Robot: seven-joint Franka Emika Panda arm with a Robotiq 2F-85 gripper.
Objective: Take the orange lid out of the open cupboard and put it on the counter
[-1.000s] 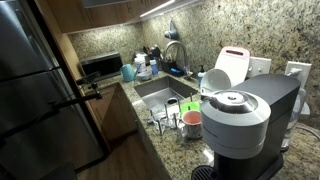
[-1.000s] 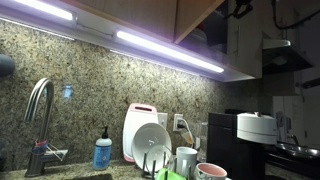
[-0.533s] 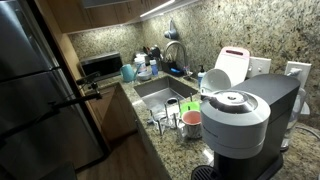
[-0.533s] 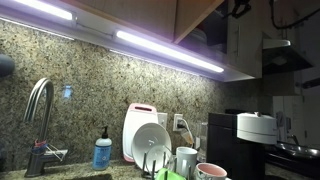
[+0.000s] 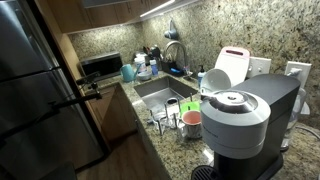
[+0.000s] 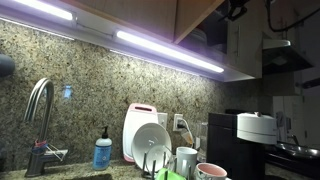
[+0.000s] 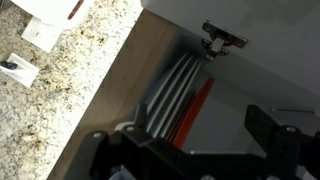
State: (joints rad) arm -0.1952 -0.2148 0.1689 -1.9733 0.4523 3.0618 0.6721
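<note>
My gripper [image 7: 186, 152] comes in along the bottom edge of the wrist view with its fingers [image 7: 275, 132] spread as wide as they go. Nothing is clamped between them. I take a grey stack [image 7: 168, 92] of flat pieces, lying flat inside the open cupboard, as my reference.

The orange lid [image 7: 198, 108] lies flat too, on top of that stack. Only a narrow bright strip of it shows; the rest is hidden behind the stack. The near ends of both the stack and the lid fall in the gap between my fingers, and as far as I can tell neither finger touches them.

Above and to the right of the stack a metal hinge [image 7: 222, 40] sits on the cupboard frame. To the left of the stack runs the wooden cupboard wall [image 7: 128, 70], and beyond that is speckled granite [image 7: 60, 100].

In an exterior view the counter [image 5: 172, 158] shows as polished speckled stone.
</note>
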